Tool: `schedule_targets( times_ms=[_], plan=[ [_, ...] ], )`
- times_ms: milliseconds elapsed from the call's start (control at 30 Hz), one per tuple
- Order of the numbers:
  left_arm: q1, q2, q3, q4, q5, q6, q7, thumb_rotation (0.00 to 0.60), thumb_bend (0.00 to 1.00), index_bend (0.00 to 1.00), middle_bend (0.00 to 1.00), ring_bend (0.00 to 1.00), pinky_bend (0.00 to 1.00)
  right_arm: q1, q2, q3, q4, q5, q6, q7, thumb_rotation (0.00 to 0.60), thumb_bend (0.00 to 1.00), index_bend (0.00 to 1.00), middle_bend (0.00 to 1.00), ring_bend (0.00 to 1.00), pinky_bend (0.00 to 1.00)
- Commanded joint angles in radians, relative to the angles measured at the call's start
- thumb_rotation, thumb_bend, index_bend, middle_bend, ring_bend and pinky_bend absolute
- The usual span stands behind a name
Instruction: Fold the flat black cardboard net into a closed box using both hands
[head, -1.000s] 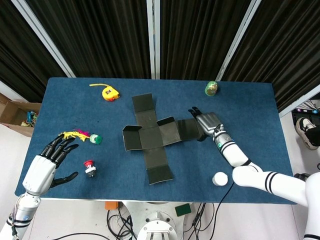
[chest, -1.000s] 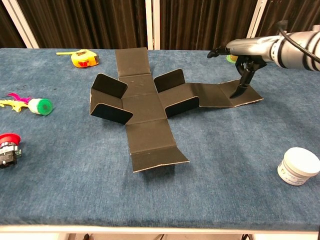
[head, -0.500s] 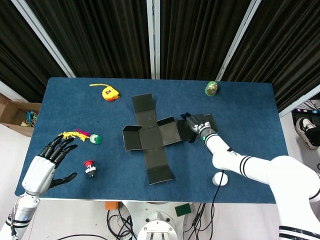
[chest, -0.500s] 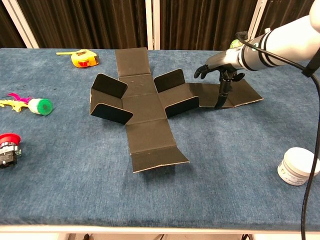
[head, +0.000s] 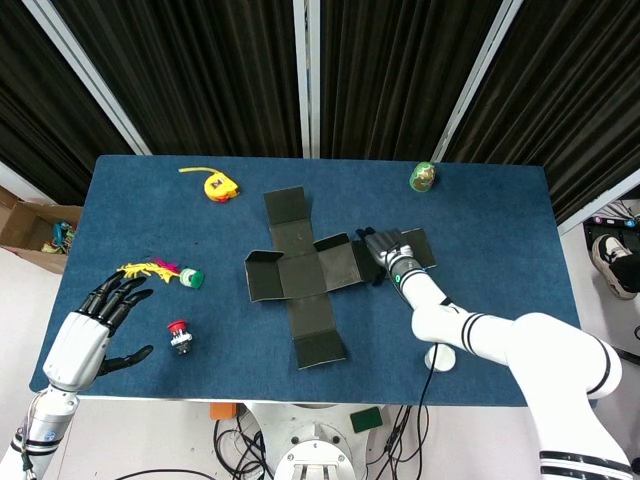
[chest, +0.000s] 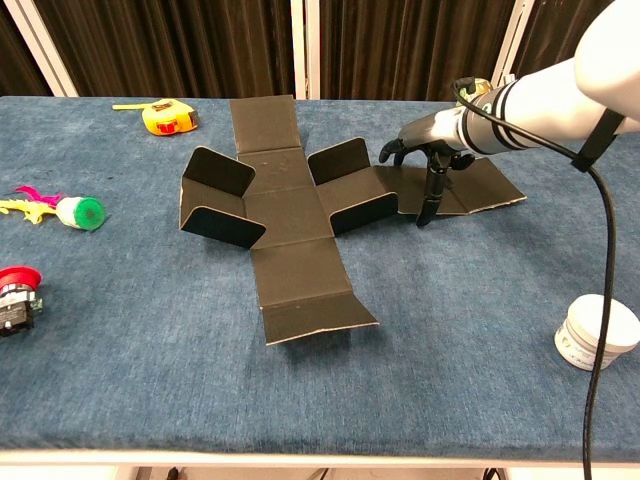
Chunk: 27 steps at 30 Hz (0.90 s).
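Right hand (chest: 425, 160), fingers spread and gripping nothing, straddles the black cardboard net (chest: 285, 215)'s long right flap; lifting it inward seemingly comes next.

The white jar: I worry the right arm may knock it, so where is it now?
In the chest view the white jar stands near the table's front right corner, under the right arm's cable and well clear of the black cardboard net.
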Motion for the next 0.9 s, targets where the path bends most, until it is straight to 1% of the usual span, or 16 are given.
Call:
schedule_targets(
  times_ms=[33, 67, 133, 200, 233, 300, 367, 433, 467, 500, 533, 600, 633, 700, 800, 900],
  plan=[
    [0.002, -0.002, -0.001, 0.004, 0.0, 0.004, -0.003, 0.6, 0.06, 0.19, 0.14, 0.05, 0.2, -0.001, -0.018, -0.003, 0.008, -0.001, 0.029, -0.005, 0.6, 0.1, 0.11, 0.13, 0.68, 1.0],
    [0.002, -0.003, -0.001, 0.006, -0.001, 0.006, -0.007, 0.6, 0.06, 0.19, 0.14, 0.05, 0.2, -0.001, -0.023, -0.005, 0.009, 0.0, 0.038, -0.01, 0.6, 0.13, 0.15, 0.14, 0.69, 1.0],
    [0.001, -0.005, -0.002, 0.011, -0.005, 0.003, -0.014, 0.6, 0.06, 0.19, 0.14, 0.05, 0.2, -0.001, -0.026, -0.007, 0.005, 0.002, 0.046, -0.017, 0.6, 0.19, 0.28, 0.21, 0.7, 1.0],
    [-0.007, -0.006, -0.007, 0.019, -0.02, -0.015, -0.026, 0.6, 0.06, 0.19, 0.14, 0.05, 0.19, -0.002, -0.023, -0.005, -0.01, -0.004, 0.059, -0.023, 0.6, 0.24, 0.39, 0.27, 0.72, 1.0],
    [-0.013, -0.006, -0.012, 0.023, -0.034, -0.029, -0.029, 0.6, 0.06, 0.19, 0.14, 0.05, 0.19, -0.003, -0.017, -0.002, -0.022, -0.012, 0.065, -0.024, 0.6, 0.27, 0.43, 0.3, 0.72, 1.0],
    [-0.035, -0.007, -0.03, 0.03, -0.071, -0.075, -0.023, 0.6, 0.06, 0.2, 0.14, 0.06, 0.21, -0.012, 0.009, 0.008, -0.062, -0.037, 0.079, -0.016, 0.6, 0.3, 0.48, 0.33, 0.73, 1.0],
    [-0.066, -0.014, -0.052, 0.028, -0.108, -0.129, -0.024, 0.6, 0.06, 0.21, 0.14, 0.13, 0.28, -0.024, 0.044, 0.02, -0.109, -0.066, 0.091, -0.001, 0.6, 0.3, 0.49, 0.34, 0.73, 1.0],
    [-0.106, -0.032, -0.079, 0.035, -0.14, -0.187, -0.025, 0.6, 0.06, 0.23, 0.14, 0.23, 0.41, -0.037, 0.069, 0.03, -0.145, -0.096, 0.102, 0.012, 0.6, 0.31, 0.5, 0.35, 0.73, 1.0],
    [-0.136, -0.048, -0.097, 0.047, -0.161, -0.231, -0.016, 0.6, 0.06, 0.24, 0.14, 0.26, 0.44, -0.046, 0.082, 0.035, -0.165, -0.116, 0.107, 0.021, 0.6, 0.31, 0.5, 0.35, 0.73, 1.0],
    [-0.159, -0.063, -0.11, 0.059, -0.176, -0.264, -0.003, 0.6, 0.07, 0.24, 0.14, 0.32, 0.5, -0.052, 0.09, 0.039, -0.177, -0.128, 0.11, 0.028, 0.6, 0.31, 0.5, 0.35, 0.73, 1.0],
    [-0.182, -0.081, -0.122, 0.074, -0.188, -0.294, 0.018, 0.6, 0.07, 0.24, 0.14, 0.36, 0.57, -0.058, 0.094, 0.043, -0.186, -0.141, 0.113, 0.034, 0.6, 0.31, 0.5, 0.36, 0.73, 1.0],
    [-0.234, -0.129, -0.144, 0.112, -0.206, -0.357, 0.081, 0.6, 0.07, 0.23, 0.14, 0.43, 0.66, -0.069, 0.093, 0.048, -0.197, -0.162, 0.121, 0.042, 0.6, 0.31, 0.5, 0.36, 0.73, 1.0],
    [-0.253, -0.151, -0.15, 0.123, -0.216, -0.384, 0.104, 0.6, 0.07, 0.2, 0.14, 0.45, 0.71, -0.073, 0.089, 0.052, -0.2, -0.169, 0.123, 0.045, 0.6, 0.31, 0.5, 0.36, 0.73, 1.0],
    [-0.296, -0.19, -0.157, 0.135, -0.244, -0.454, 0.159, 0.6, 0.07, 0.14, 0.1, 0.47, 0.75, -0.079, 0.08, 0.059, -0.207, -0.183, 0.126, 0.05, 0.6, 0.31, 0.5, 0.37, 0.73, 1.0],
    [-0.34, -0.241, -0.167, 0.147, -0.271, -0.51, 0.267, 0.6, 0.07, 0.04, 0.03, 0.46, 0.78, -0.082, 0.067, 0.064, -0.21, -0.198, 0.141, 0.045, 0.6, 0.31, 0.5, 0.37, 0.74, 1.0],
    [-0.366, -0.291, -0.175, 0.16, -0.31, -0.542, 0.354, 0.6, 0.07, 0.0, 0.0, 0.44, 0.79, -0.081, 0.06, 0.064, -0.214, -0.198, 0.157, 0.029, 0.6, 0.31, 0.5, 0.38, 0.74, 1.0]
  ],
)
